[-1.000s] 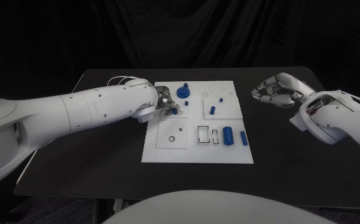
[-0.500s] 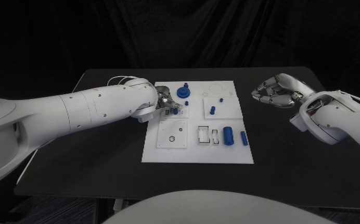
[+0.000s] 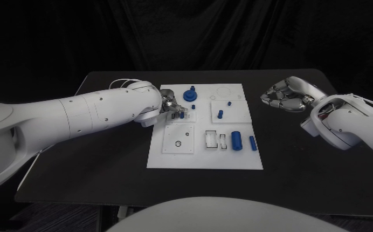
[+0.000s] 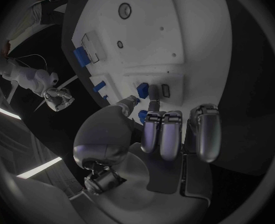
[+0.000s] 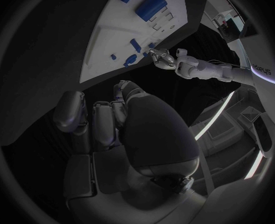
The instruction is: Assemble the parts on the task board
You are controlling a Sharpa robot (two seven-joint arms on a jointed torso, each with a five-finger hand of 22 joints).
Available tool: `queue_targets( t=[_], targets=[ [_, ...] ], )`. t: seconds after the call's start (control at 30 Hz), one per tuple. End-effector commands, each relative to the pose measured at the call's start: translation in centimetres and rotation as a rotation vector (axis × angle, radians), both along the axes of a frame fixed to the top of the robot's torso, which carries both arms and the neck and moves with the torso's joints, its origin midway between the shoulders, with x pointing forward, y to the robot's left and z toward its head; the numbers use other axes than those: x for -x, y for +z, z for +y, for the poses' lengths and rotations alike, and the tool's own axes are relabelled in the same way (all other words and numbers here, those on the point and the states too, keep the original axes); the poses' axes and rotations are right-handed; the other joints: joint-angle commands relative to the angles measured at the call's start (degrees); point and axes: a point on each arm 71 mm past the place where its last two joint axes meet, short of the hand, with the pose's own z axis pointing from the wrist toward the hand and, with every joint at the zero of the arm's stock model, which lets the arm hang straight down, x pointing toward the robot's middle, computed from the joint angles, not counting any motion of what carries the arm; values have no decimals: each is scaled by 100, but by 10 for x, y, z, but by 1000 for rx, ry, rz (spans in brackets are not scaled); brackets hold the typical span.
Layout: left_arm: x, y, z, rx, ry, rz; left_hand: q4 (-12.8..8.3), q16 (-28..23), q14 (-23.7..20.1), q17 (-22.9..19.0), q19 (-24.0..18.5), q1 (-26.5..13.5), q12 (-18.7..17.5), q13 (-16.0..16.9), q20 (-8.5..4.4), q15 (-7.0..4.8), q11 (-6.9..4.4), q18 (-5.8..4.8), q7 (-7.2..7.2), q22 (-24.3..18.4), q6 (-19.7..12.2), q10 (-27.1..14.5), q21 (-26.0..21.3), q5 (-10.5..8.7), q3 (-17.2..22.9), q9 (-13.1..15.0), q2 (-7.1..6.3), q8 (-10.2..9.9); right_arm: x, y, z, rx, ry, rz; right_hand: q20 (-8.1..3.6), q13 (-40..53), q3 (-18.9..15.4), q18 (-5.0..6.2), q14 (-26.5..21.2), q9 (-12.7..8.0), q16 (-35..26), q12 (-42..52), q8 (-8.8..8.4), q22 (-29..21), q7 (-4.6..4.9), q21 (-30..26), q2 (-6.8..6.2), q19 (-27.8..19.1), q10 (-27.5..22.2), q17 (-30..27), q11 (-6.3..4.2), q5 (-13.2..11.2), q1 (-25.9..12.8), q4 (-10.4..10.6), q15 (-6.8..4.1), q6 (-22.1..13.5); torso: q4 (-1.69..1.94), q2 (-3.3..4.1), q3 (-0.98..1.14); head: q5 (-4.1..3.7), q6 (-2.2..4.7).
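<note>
Nothing has shifted much since the earlier frames: both arms sit where they were, and the left hand (image 3: 172,108) has only edged a little along the far-left part of the task board (image 3: 204,159). From here the main risk, as I judge it, is a misaligned insertion: the left hand's fingers (image 4: 161,130) reach down over the board beside a small blue part (image 4: 142,90) and a slot next to it, and if the part is tilted it could jam or skid across the plate. Whether the left hand actually pinches that part I cannot tell, since its fingers hide the contact. The right hand (image 3: 284,94) hovers over the black table (image 3: 101,151) just right of the board's far right corner, fingers curled in with nothing in them. Near the board's right side lie a blue cylinder (image 3: 236,141) and a thinner blue pin (image 3: 251,142), well apart from both hands.
</note>
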Motion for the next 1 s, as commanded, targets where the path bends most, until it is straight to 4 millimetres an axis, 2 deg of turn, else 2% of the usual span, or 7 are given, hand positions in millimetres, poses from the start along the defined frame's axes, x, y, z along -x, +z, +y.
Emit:
queue_targets(
  t=[0.03,0.17,0.27,0.57,0.67,0.9,1.0],
  targets=[
    [3,-2,4,22,18,-31,153,-6,605,1509,69,69,20,1508,-21,-19,-50,56,-36,516,-20,607,28,-123,-280,430,58,229,1,-1,-2,11,-9,9,17,-6,23,92,148,9,-23,-20,-38,147,3,-41,1,-15,-32,-2,8,-4,-28,-2,3,-33,2,0,2,26,1],
    [4,7,9,82,30,-114,359,-6,605,1509,170,184,20,1508,-59,-62,-91,20,-100,663,-92,607,114,-133,-609,1024,112,582,2,-1,-3,10,-13,4,17,-6,23,92,148,9,-23,-20,-38,147,3,-41,1,-15,-32,-2,8,-4,-28,-2,3,-33,-6,-2,-3,43,1],
    [1,22,12,112,31,-181,340,-6,605,1509,211,371,20,1508,-81,-85,-115,5,-130,728,-96,607,154,-10,-697,1212,132,691,2,-1,-3,10,-14,3,18,-5,23,93,148,9,-23,-20,-41,147,5,-44,-2,-16,-32,-2,9,-4,-36,2,3,-35,-6,0,-6,58,1],
    [-17,72,22,73,-3,-246,226,-6,605,1509,257,649,20,1508,-95,-98,-133,-14,-148,805,-114,607,202,90,-702,1323,180,729,1,-1,-2,10,-15,2,18,-3,22,93,148,10,-23,-18,-43,147,6,-45,-5,-16,-31,-2,10,-3,-43,6,4,-38,-14,-1,-5,103,1],
    [-20,76,27,42,-17,-238,129,-6,605,1509,267,870,20,1508,-100,-101,-139,-19,-158,830,-112,607,215,120,-669,1362,231,729,1,-1,-2,10,-15,3,19,-4,22,94,148,10,-24,-19,-44,145,6,-49,-6,-17,-31,-3,10,-3,-45,8,4,-39,-12,-3,0,94,1],
    [-33,73,38,-30,-8,-200,113,-6,605,1509,263,921,20,1508,-100,-102,-139,-19,-154,830,-128,607,212,119,-670,1355,237,707,1,-1,0,10,-11,6,19,-6,23,92,147,10,-27,-20,-47,148,7,-45,-7,-16,-33,-5,11,-2,-51,11,5,-41,-20,26,-2,109,1],
    [-40,70,41,-52,1,-188,122,-6,605,1509,251,930,20,1508,-99,-100,-133,-14,-145,815,-146,607,200,113,-678,1342,246,680,1,-1,1,9,-7,7,19,-6,23,92,147,10,-27,-20,-47,148,7,-45,-7,-16,-33,-5,11,-2,-51,11,5,-41,-28,37,7,121,1]
  ],
)
